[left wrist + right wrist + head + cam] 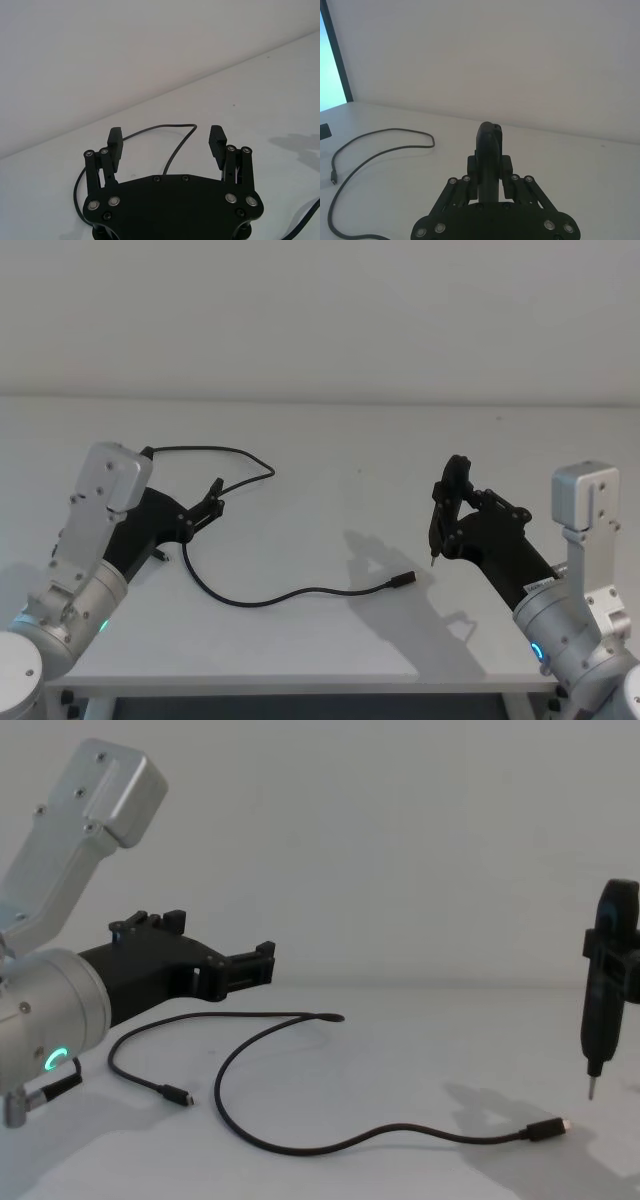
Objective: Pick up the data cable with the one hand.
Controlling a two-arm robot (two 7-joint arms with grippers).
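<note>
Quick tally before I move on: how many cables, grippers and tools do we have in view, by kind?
data cable: 1
grippers: 2 (left gripper open, right gripper shut on the tool)
pin-tipped tool: 1
Total: 4

Qty by kind:

Cables: 1, a long thin black flexible data cable point(250, 604), looping.
Plugs: 2, small, black w/ metal tips, 1 per cable end: right-hand plug point(404, 580), left-hand plug point(180, 1097).
Grippers: 2, both black, angular, two-finger: left gripper point(216, 496), jaws apart; right gripper point(448, 508), closed round the tool. Fingers 2 ea., 4 total.
Tools: 1, a slim dark pen-shaped tool point(603, 990) w/ thin pin tip.
Boxy silver arm housings: 2, left housing point(105, 485), right housing point(588, 498).
Lit rings: 2, i.e. 1 green ring point(55, 1058), 1 blue ring point(537, 651).
Tables: 1, a flat white table point(340, 460).
</note>
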